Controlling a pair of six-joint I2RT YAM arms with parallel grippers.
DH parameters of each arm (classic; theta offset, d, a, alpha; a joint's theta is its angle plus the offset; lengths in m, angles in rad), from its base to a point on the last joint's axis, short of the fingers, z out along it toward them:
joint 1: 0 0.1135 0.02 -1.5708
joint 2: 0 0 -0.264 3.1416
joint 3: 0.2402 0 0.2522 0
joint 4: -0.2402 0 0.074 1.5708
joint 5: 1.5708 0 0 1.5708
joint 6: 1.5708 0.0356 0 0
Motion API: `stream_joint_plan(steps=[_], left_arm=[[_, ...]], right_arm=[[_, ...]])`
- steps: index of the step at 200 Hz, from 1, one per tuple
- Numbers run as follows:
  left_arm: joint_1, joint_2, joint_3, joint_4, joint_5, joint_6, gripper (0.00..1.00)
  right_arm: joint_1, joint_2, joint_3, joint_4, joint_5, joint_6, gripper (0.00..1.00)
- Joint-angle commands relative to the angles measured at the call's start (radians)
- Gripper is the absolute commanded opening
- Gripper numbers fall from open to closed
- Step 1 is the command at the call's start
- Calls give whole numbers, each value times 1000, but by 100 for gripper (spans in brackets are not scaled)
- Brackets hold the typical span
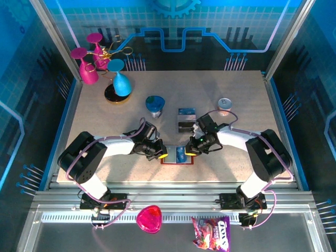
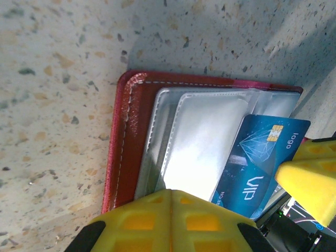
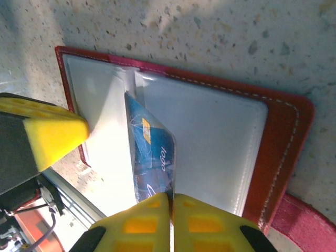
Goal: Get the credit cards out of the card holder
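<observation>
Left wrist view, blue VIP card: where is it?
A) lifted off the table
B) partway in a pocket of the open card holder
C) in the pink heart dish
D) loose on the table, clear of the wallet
B: the blue card is partly tucked into a pale pocket of the card holder, chip end sticking out.

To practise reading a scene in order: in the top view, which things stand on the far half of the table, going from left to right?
pink goblets → blue goblet → blue cup → loose blue card → can
</observation>
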Motion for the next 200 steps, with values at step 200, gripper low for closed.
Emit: stream_joint_plan(steps=[200], left_arm=[[1,-67,6,-57,9,13,14]], right_arm=[[62,-23,87,-64,56,53,16]])
